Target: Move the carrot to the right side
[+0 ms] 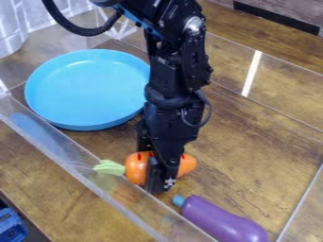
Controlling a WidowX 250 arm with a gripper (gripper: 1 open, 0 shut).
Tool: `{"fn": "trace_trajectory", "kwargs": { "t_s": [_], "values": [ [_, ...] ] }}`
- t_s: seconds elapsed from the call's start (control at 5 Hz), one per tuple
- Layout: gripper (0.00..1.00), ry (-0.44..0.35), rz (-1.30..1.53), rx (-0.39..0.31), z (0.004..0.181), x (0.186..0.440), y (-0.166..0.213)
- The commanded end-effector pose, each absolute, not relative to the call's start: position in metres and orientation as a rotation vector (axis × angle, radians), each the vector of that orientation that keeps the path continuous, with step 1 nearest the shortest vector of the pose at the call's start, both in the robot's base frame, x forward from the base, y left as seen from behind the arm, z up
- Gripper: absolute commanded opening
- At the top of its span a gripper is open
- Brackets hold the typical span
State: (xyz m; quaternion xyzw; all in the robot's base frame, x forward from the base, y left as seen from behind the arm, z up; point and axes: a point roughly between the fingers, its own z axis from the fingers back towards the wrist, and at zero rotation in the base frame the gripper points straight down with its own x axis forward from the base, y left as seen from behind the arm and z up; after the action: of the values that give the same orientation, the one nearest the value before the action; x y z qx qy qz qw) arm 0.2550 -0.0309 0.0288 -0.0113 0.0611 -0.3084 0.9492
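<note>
Camera view from above the table: my claw (161,176) points straight down, clamped on the carrot (142,167), which sits near the front wall between the blue plate (76,90) and the eggplant (221,223).
</note>
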Motion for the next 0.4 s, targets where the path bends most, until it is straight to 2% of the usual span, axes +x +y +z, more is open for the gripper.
{"fn": "trace_trajectory", "kwargs": {
  "t_s": [0.0,0.2],
  "values": [
    [0.00,0.064,-0.608,-0.011,0.0464,0.2618,-0.0267],
    [0.00,0.063,-0.608,-0.008,0.0487,0.2620,-0.0269]
  ]
}}
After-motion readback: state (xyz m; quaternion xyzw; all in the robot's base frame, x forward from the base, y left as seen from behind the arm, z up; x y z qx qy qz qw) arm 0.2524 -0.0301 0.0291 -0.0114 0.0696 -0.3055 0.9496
